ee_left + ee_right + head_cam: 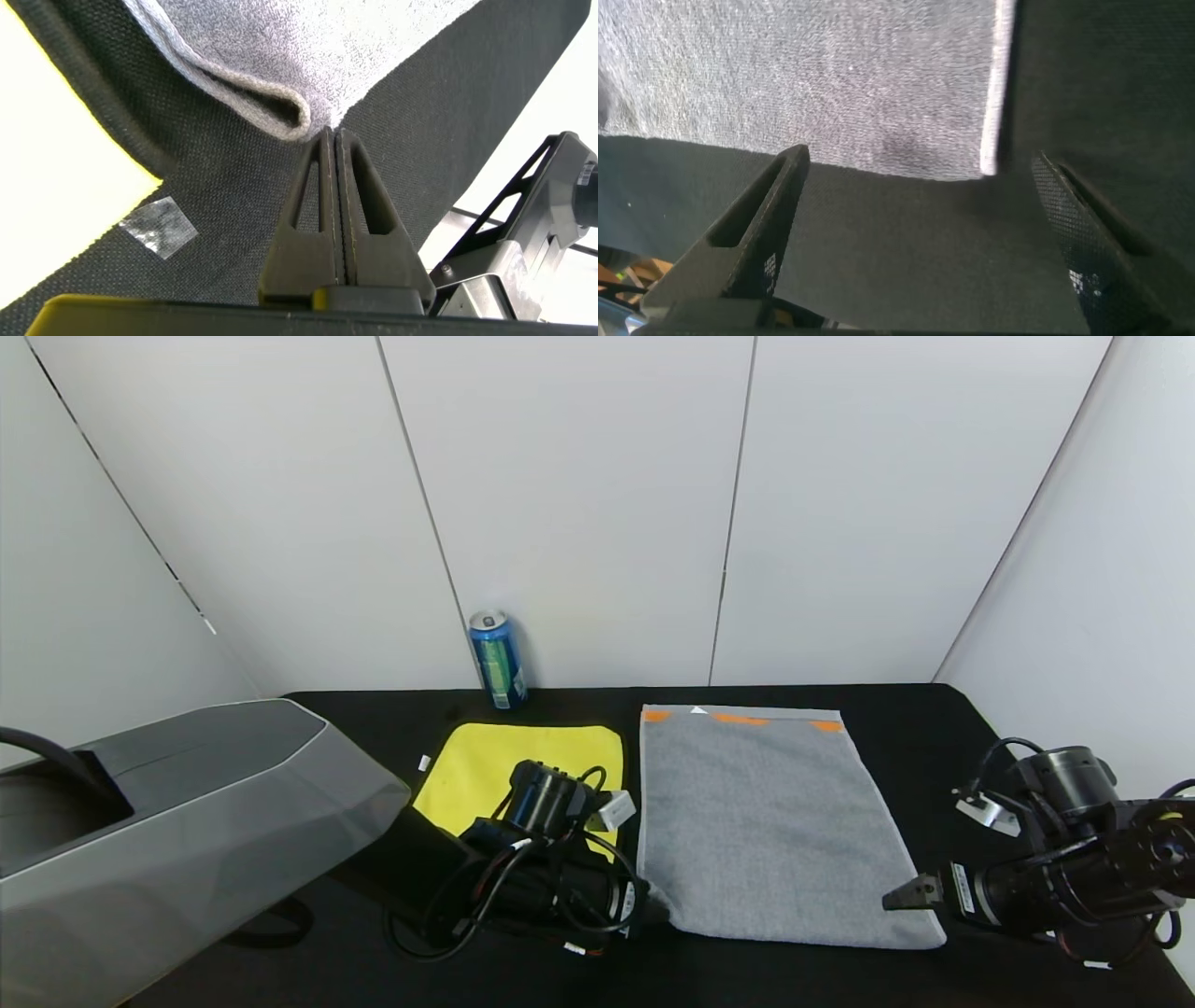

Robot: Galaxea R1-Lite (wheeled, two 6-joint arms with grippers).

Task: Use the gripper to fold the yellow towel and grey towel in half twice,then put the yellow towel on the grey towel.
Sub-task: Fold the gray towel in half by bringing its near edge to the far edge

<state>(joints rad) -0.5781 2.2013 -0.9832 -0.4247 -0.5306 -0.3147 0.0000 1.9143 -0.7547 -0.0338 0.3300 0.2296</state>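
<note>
The grey towel [766, 812] lies flat on the black table [934, 719], its orange patches and white tag at the far edge. The yellow towel [495, 756] lies flat to its left, partly hidden by my left arm. My left gripper [653, 907] is at the grey towel's near left corner. In the left wrist view it [334, 135] is shut, tips pinching that corner, whose hem [271, 103] curls up. My right gripper [896, 896] is open at the near right corner. In the right wrist view [920, 159] the corner [994, 159] lies just beyond the spread fingers.
A blue can [498, 658] stands at the table's back edge, behind the yellow towel. A large grey housing [168, 803] fills the near left. A small patch of tape [159, 227] is stuck on the table by the yellow towel. White walls close the back and sides.
</note>
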